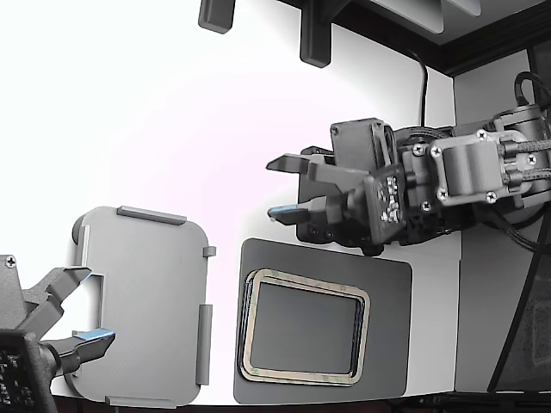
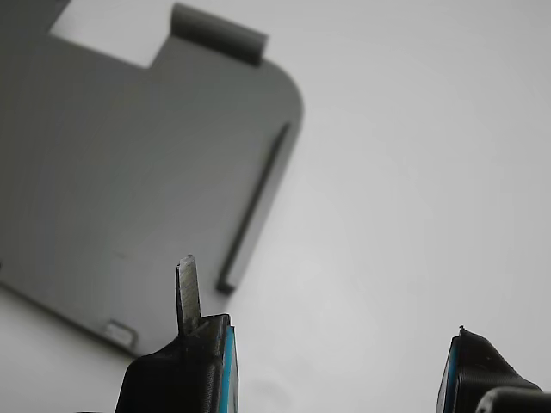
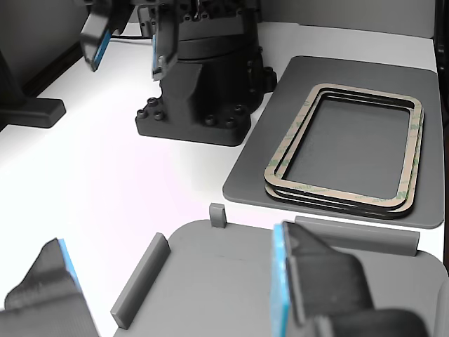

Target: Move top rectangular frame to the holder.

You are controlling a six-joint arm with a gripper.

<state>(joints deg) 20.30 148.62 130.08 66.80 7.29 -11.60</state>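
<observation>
My gripper (image 1: 280, 188) hangs open and empty (jaws wide apart) above the white table. The top rectangular frame (image 1: 297, 375) lies on its stack on the dark pad (image 1: 389, 288), apart from the holder (image 1: 146, 301).

In the exterior view, the holder (image 1: 142, 301) runs off the bottom edge, and a second arm's gripper (image 1: 73, 314) in the lower left corner covers part of its near side. The lower frames of the stack (image 3: 345, 144) show only as thin edges beneath the top rectangular frame (image 1: 303, 325); their number cannot be told. In the wrist view, the holder (image 2: 129, 163) is blurred and cropped, and the gripper (image 2: 340, 370) shows only its fingertips.
</observation>
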